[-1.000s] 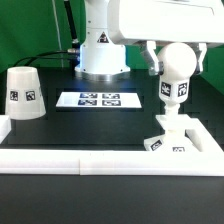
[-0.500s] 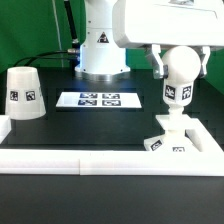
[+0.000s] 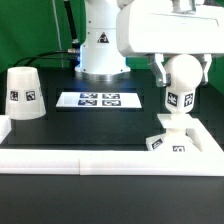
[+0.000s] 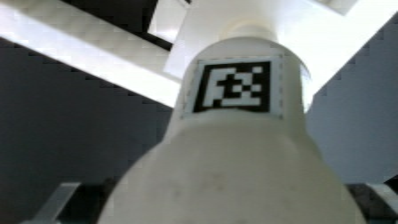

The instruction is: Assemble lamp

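Bulb-mounting step: claw (image 3: pixel 181 66) clamped on the bulb (image 3: pixel 180 88), its stem meeting the base block (image 3: pixel 168 133). Next, probably: seat it squarely, then fetch the shade (image 3: pixel 25 92).

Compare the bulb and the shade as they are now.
The bulb is round-ended and narrow-stemmed; the shade is a truncated cone. The bulb is held in the gripper over the base; the shade stands alone on the table. Both are white and tagged.
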`<state>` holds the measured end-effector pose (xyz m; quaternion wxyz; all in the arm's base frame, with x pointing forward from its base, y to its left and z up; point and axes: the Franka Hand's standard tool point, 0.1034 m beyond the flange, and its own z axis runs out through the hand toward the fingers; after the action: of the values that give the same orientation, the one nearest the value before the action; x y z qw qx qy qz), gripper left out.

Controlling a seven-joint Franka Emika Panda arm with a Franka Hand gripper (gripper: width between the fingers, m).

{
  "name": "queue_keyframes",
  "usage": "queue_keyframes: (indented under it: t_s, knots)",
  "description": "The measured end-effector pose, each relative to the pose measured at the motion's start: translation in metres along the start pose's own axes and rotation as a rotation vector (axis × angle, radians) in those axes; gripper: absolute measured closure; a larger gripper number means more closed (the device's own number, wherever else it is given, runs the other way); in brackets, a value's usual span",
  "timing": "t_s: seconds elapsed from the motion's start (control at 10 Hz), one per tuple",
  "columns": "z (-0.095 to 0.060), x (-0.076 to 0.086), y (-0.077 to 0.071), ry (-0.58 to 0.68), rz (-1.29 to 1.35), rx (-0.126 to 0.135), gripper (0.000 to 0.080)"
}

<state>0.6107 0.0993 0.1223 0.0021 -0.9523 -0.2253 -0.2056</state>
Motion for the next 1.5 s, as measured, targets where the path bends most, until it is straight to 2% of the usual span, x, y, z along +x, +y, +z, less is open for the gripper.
queue_keyframes:
  t_s: [0.6, 0.7, 0.8, 0.9, 1.2, 1.5]
  knots:
    - [0.0029, -0.0010, -0.0022, 0.073, -0.004, -0.031, 0.0223]
    - [0.0034, -0.0034, -0.0026, 0.074, 0.002, -0.031, 0.0159]
    - [0.0044, -0.0066, -0.0028, 0.068, 0.011, -0.030, 0.0159]
    - [0.0048, -0.0083, -0.0023, 0.065, 0.022, -0.029, 0.0118]
    - [0.0035, -0.0088, -0.0017, 0.061, 0.036, -0.028, 0.0101]
    - [-0.0049, -0.0046, -0.0010, 0.053, 0.035, -0.023, 0.0101]
